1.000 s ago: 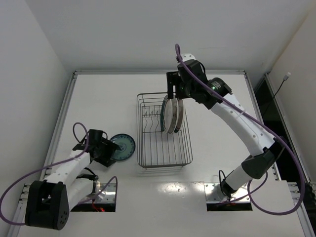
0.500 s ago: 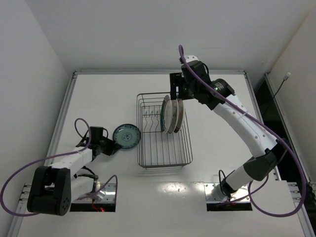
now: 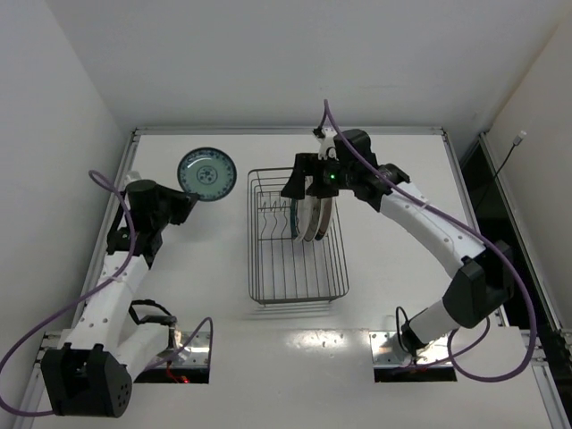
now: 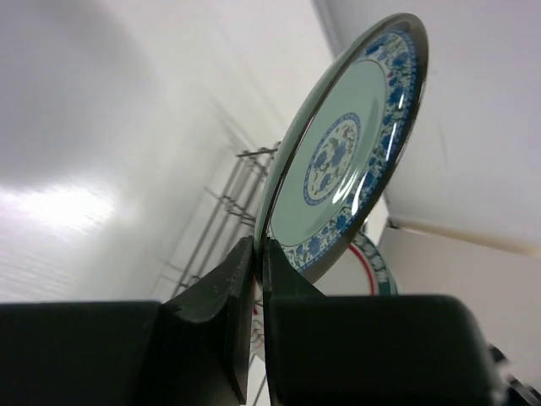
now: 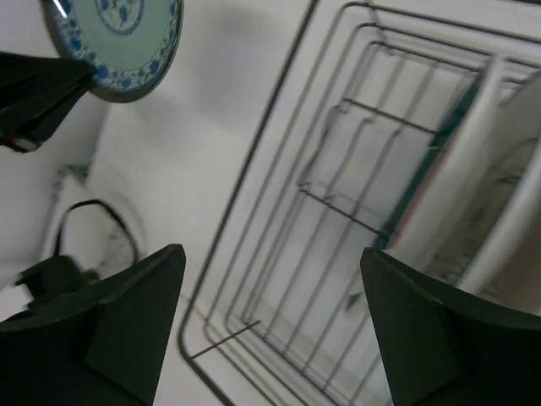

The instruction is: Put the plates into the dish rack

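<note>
Teal patterned plate [image 3: 206, 173], clamped at its rim by the left gripper [image 4: 258, 249], hangs left of the dish rack [image 3: 253, 234], face toward the overhead camera. Right gripper [image 5: 270, 262] gapes empty beside the racked plates [image 3: 313, 213]; white table [image 3: 402, 161], white walls [image 3: 268, 54].

1. Bench [image 3: 206, 295]: flat white top, glossy, with a bright patch of glare near its front edge.
2. Metal rail [image 3: 286, 130]: pale aluminium strip along the far edge of the bench. Matching strips run down the left and right sides.
3. Back wall [image 3: 268, 54]: plain white, rising behind the far rail.
4. Left wall [image 3: 45, 134]: plain white, close beside the left rail.
5. Right wall [image 3: 541, 89]: plain white, set apart from the bench by a dark gap [image 3: 483, 192].
6. Black cord [image 3: 506, 164]: thin, hanging against the right wall from a small white connector [image 3: 519, 138] into the gap.
</note>
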